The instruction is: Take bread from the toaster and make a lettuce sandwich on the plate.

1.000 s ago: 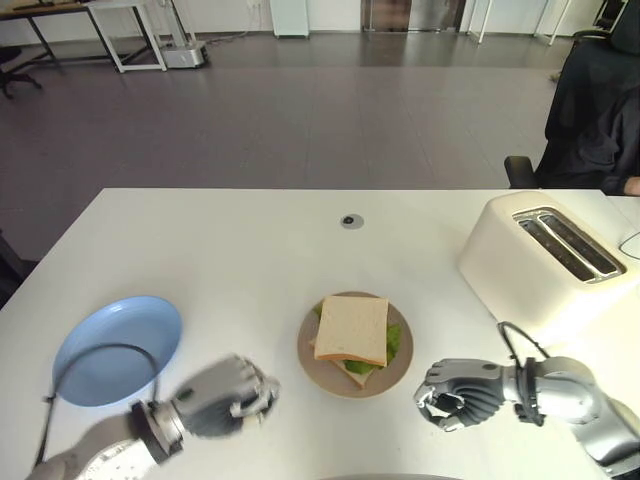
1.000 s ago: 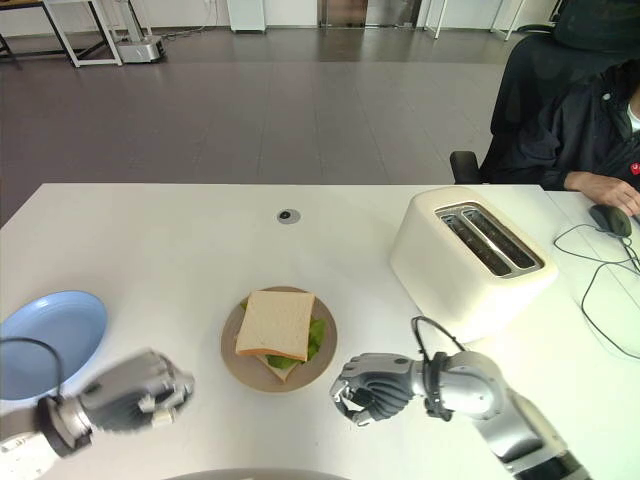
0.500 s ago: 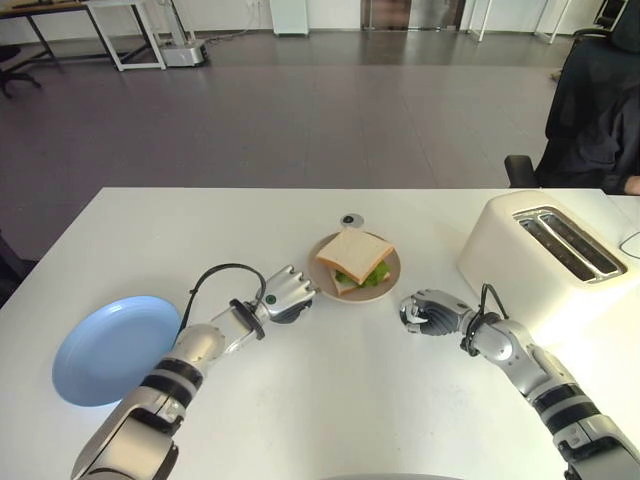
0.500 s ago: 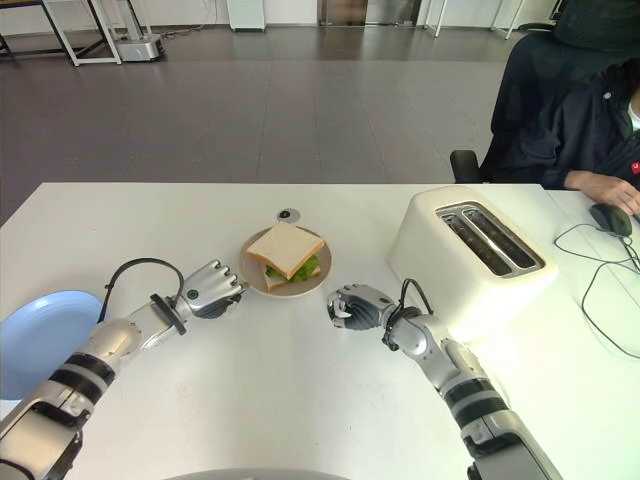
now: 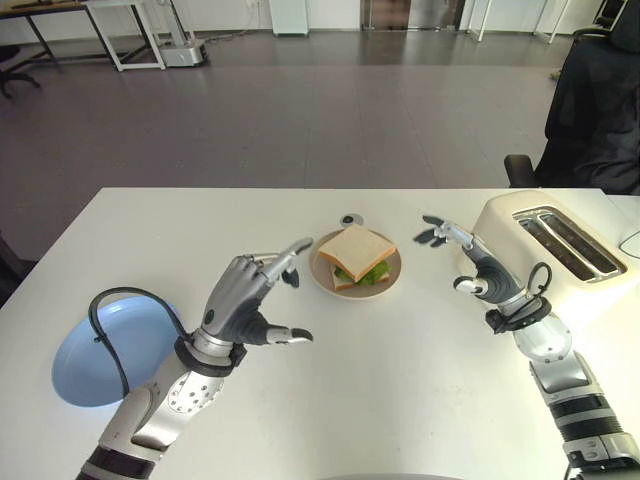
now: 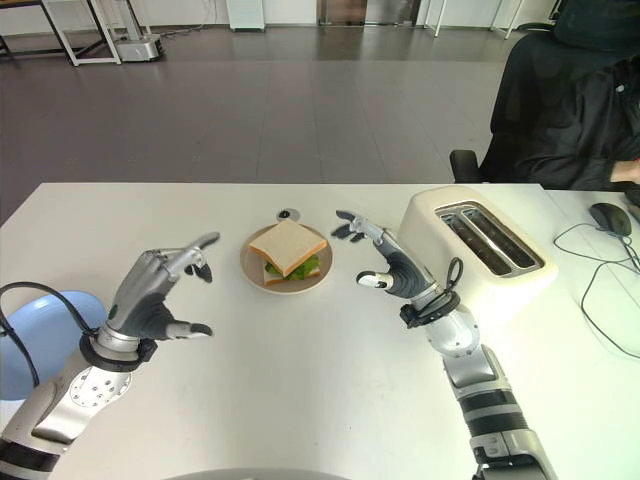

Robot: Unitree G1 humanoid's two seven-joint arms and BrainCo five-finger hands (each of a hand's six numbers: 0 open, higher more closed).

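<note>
A sandwich (image 5: pixel 355 255) of two bread slices with green lettuce between them lies on a small brown plate (image 5: pixel 389 277) in the middle of the white table. The cream toaster (image 5: pixel 540 260) stands at the right with both slots showing no bread. My left hand (image 5: pixel 245 300) is raised above the table to the left of the plate, fingers spread, holding nothing. My right hand (image 5: pixel 468 265) is lifted between the plate and the toaster, also spread and holding nothing.
A light blue plate (image 5: pixel 100 350) rests near the table's left front edge, with a black cable looping over it. A small round metal cap (image 5: pixel 347 219) sits in the table just behind the sandwich plate. A mouse and cables (image 6: pixel 600 240) lie at the far right.
Both hands have risen off the table and gone from curled to spread. Over the past second the sandwich plate went from near the front to the middle of the table.
</note>
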